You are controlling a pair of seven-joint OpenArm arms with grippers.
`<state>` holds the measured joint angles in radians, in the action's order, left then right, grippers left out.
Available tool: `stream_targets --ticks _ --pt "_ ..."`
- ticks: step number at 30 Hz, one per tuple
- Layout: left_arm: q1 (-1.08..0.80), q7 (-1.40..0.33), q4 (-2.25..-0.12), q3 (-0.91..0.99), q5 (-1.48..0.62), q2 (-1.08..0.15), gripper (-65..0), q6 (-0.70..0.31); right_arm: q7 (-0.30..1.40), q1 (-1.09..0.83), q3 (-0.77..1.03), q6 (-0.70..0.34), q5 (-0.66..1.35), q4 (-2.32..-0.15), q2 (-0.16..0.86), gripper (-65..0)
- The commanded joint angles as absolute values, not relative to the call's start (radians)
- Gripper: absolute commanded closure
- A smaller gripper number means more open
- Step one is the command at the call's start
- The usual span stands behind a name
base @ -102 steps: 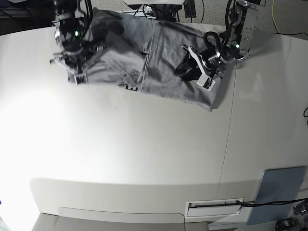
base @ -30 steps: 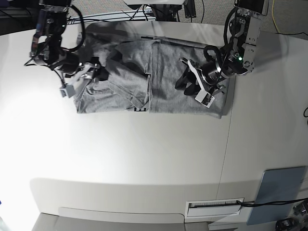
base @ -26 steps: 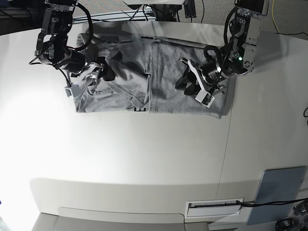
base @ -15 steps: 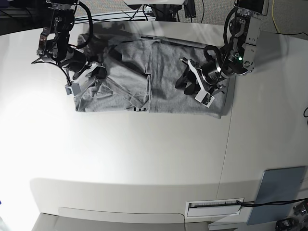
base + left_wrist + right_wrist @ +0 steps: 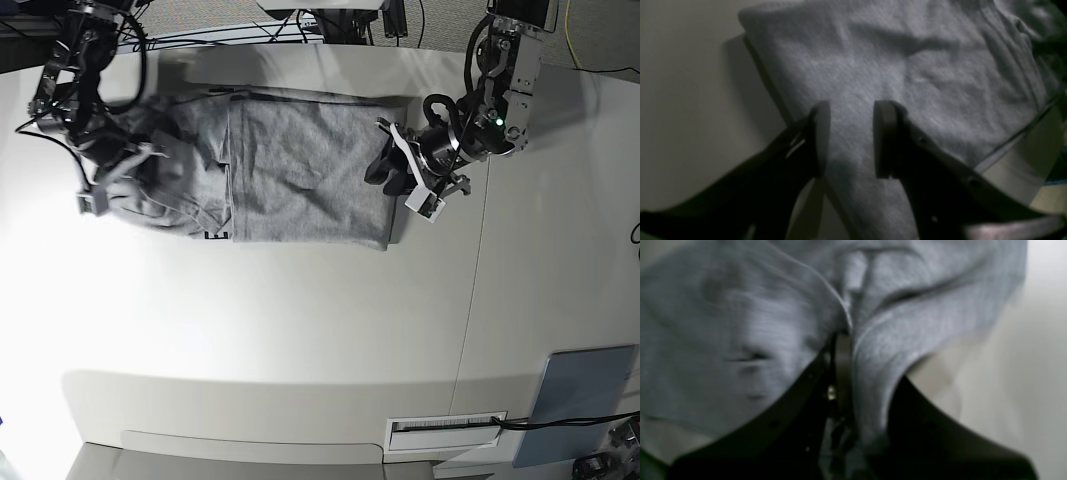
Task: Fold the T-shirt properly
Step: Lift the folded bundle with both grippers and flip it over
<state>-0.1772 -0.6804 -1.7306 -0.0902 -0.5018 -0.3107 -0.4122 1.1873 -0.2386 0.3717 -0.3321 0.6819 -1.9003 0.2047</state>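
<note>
Right end effector (image 5: 843, 350) pinched shut on a fold of the T-shirt (image 5: 290, 160) at the bench's (image 5: 300, 320) far side, left end effector (image 5: 848, 136) gaping empty over its edge — mid-fold, next likely laying it flat.

Black arms (image 5: 497, 75) with looping black cables, green indicator light, white-tipped black end effector (image 5: 410, 180)

Grey T-shirt (image 5: 300, 165), partly folded, rumpled at one end, on table
</note>
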Motion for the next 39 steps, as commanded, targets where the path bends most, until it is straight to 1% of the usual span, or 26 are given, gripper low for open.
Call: stream_targets --ticks 1,4,7,9,15,18,23,26,29,31,32,35,39 --pt "-0.169 -0.663 -1.750 -0.086 -0.512 -0.316 -21.0 -0.416 1.171 -0.233 0.351 -0.327 0.699 -1.943 0.199 0.0" --pt "-0.174 -0.672 -1.748 -0.086 -0.455 -0.316 -21.0 -0.408 1.161 -0.232 0.244 -0.319 0.679 -2.011 0.140 0.0" --pt "-0.203 -0.640 -1.739 -0.086 -0.385 -0.316 -21.0 -0.349 1.127 -0.228 0.097 -0.311 0.615 -2.055 0.075 0.0" --pt "-0.229 -0.603 -1.729 -0.086 -0.348 -0.316 -21.0 -0.329 1.106 -0.210 -0.010 -0.287 0.554 -2.063 0.040 0.0" --pt "-0.289 -0.556 -1.729 -0.086 -0.306 -0.316 -21.0 -0.330 1.041 -0.163 -0.292 -0.171 0.310 -2.061 -0.058 0.0" --pt "-0.297 -0.556 -1.729 -0.086 -0.306 -0.316 -21.0 -0.330 1.023 -0.164 -0.384 -0.148 0.218 -2.057 -0.093 0.0" --pt "-0.297 -0.557 -1.729 -0.086 -0.306 -0.316 -21.0 -0.330 0.989 -0.163 -0.472 -0.121 0.127 -1.998 -0.108 0.0" --pt "-0.296 -0.556 -1.729 -0.086 -0.306 -0.316 -21.0 -0.330 0.986 -0.163 -0.474 -0.123 0.139 -1.985 -0.108 0.0" --pt "-0.296 -0.552 -1.729 -0.086 -0.306 -0.316 -21.0 -0.330 0.978 -0.163 -0.474 -0.143 0.234 -1.985 -0.107 -11.5" --pt "-0.296 -0.551 -1.729 -0.086 -0.306 -0.316 -21.0 -0.330 0.966 -0.163 -0.474 -0.205 0.316 -1.985 -0.108 -17.4" --pt "-0.296 -0.552 -1.729 -0.086 -0.306 -0.316 -21.0 -0.330 0.963 -0.163 -0.474 -0.234 0.356 -1.985 -0.108 -19.1" --pt "-0.296 -0.552 -1.733 -0.086 -0.306 -0.316 -21.0 -0.330 0.955 -0.162 -0.474 -0.302 0.477 -1.985 -0.108 -19.2" --pt "-0.296 -0.553 -1.754 -0.086 -0.306 -0.316 -21.0 -0.330 0.958 -0.147 -0.474 -0.326 0.614 -1.989 -0.107 -19.2"
